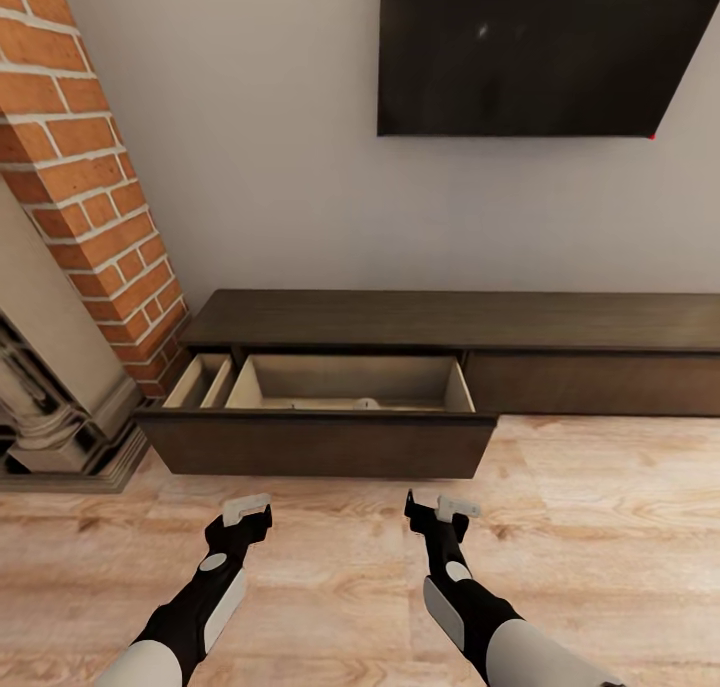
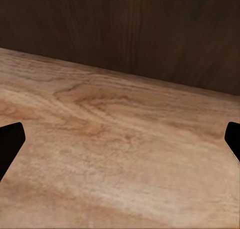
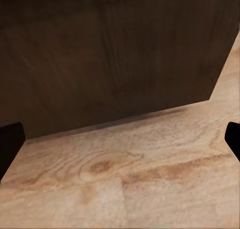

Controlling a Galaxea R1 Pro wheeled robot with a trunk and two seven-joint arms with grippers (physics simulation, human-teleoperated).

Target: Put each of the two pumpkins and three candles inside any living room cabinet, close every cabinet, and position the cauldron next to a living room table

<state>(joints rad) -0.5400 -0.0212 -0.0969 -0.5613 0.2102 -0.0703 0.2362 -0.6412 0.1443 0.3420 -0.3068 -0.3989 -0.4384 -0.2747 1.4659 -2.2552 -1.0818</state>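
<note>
Both end effectors, left [image 1: 246, 512] and right [image 1: 440, 510], hang spread and empty before the cabinet [image 1: 450, 319], whose drawer [image 1: 318, 443] stands open, a pale candle-like object [image 1: 366, 403] inside, probably awaiting closing.

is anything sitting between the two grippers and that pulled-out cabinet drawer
Nothing visible. Only bare wood floor lies between the left gripper, the right gripper and the open drawer front.

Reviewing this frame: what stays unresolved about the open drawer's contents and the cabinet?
- Head view: the drawer floor near its front panel is hidden by that panel; a pale shape peeks over it, too small to identify.
- The cabinet is cut off by the right edge.
- The narrow left compartment is shown only partly.
</note>
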